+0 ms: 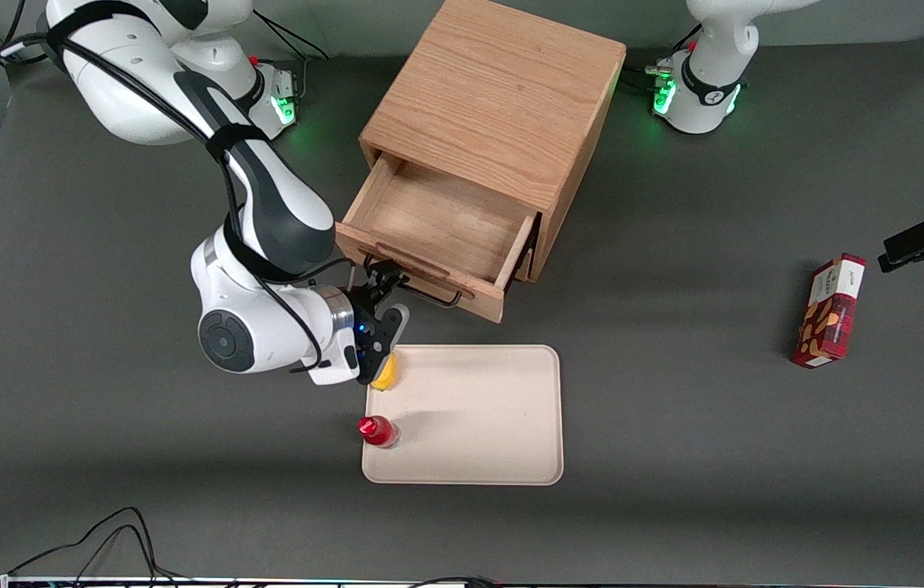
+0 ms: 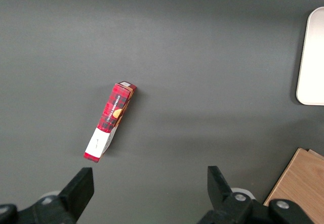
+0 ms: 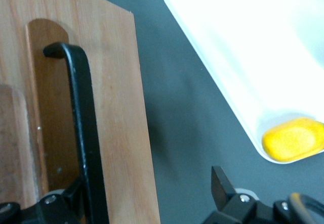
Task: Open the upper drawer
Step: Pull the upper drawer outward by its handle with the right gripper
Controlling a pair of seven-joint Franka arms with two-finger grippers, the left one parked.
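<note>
Shallow light-oak upper drawer point(image 1: 441, 245) recorded pulled well out of boxy oak cabinet point(image 1: 502, 98). Claw point(image 1: 388, 304) noted apart, one finger hooked inside thin black bar handle point(image 3: 81, 128). Risk judged: hook slipped off; pale tray point(image 1: 511, 457) nudged across tabletop.

Upper drawer point(image 1: 441, 233), light oak, pulled out, empty, black bar handle point(image 3: 83, 133)

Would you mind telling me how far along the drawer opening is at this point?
Mostly done: the upper drawer is pulled well out of the cabinet, its empty wooden floor exposed. In hand: the gripper sits at the black handle, one finger beside the bar. Left: any last bit of pull, then backing away above the tray.
</note>
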